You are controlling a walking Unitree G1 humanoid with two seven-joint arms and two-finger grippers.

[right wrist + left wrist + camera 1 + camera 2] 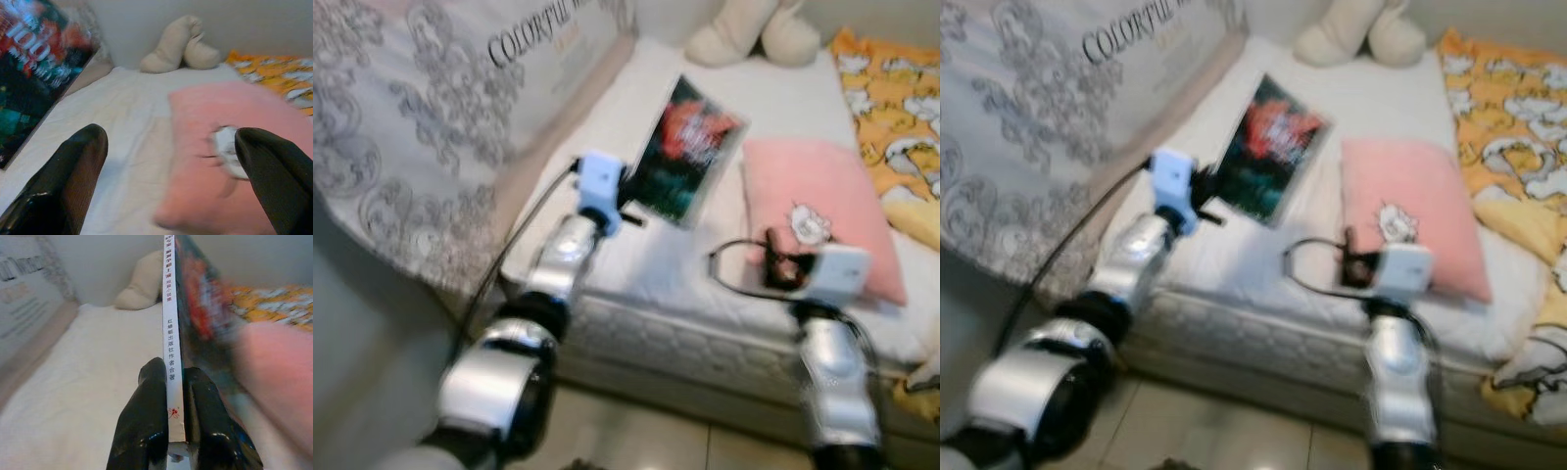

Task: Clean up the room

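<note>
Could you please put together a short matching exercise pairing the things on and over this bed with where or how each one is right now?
Things:
1. book
2. pink pillow
3. cream plush toy
4. right gripper

States:
A. lying flat on the white sheet
B. open, hovering by the near edge of the pillow
C. at the far end of the bed by the wall
D. pinched at its spine by the left gripper

Pairs: 1-D, 2-A, 3-C, 4-B
</note>
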